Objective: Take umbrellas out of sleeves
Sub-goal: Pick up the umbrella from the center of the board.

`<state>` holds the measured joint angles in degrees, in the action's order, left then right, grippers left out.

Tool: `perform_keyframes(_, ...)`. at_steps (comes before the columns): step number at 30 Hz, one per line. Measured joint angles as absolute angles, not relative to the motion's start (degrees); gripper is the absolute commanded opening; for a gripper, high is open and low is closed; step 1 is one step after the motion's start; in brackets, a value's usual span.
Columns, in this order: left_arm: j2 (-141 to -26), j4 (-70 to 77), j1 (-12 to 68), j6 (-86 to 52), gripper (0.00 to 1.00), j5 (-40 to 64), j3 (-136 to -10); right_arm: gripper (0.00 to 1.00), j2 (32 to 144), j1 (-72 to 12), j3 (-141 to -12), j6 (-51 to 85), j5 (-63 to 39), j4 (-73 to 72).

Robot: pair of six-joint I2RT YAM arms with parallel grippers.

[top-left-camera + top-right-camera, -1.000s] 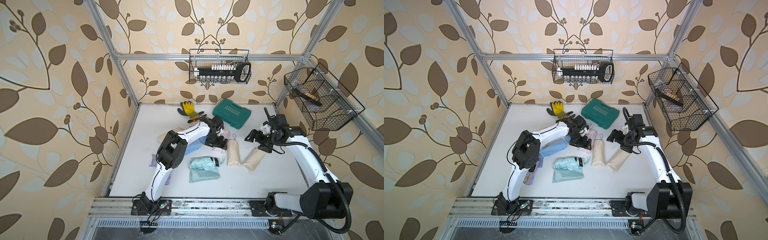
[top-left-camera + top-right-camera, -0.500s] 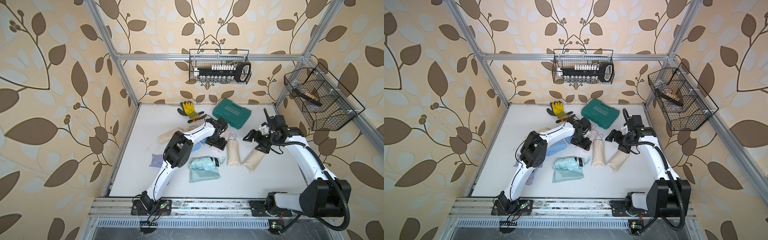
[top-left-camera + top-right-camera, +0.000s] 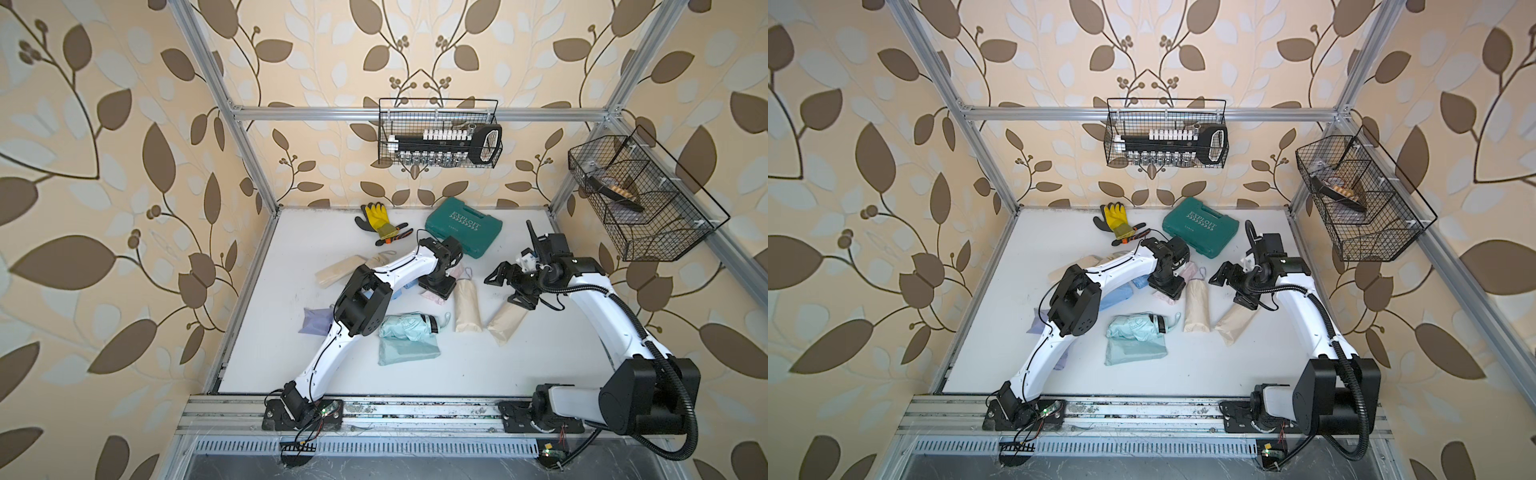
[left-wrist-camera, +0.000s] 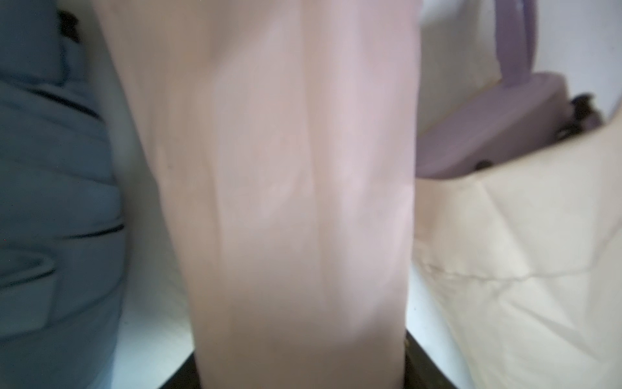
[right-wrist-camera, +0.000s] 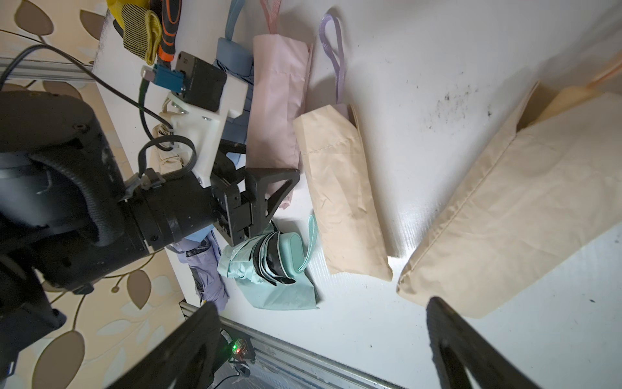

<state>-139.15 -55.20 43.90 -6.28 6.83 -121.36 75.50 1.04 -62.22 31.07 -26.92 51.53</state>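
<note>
Pink fabric fills the left wrist view: the pink sleeve runs straight between the jaws of the left gripper. Its dark fingers sit against both edges of the pouch, a grip at the end farthest from the green tool case. The sleeve lies flat on the white desk, just in front of that case, with its pink loop pointing toward the case.

Beside it, also in front of the case, a beige sleeve touches the pink one along its side. A lilac handle and loop poke from its mouth, at the case's end. A second beige sleeve lies tilted a little farther from the case, toward the right arm. Above its case-ward end hangs the right gripper, jaws spread wide with nothing between them.

Well in front of the case — toward the front rail — a crinkled mint umbrella rests on the flat mint sleeve, already out. A blue umbrella lies just beside the pink sleeve, on the side away from the beige one. A lilac umbrella shows partly behind the left arm, far from the case. Yellow-black gloves lie beside the case at the back of the desk.
</note>
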Motion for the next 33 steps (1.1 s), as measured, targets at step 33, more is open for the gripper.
perform_keyframes(33,-107.3,-38.8,40.4,-0.8,0.06,11.6,-80.1,0.78,82.8,1.0,-65.0,35.4,-39.3,44.8)
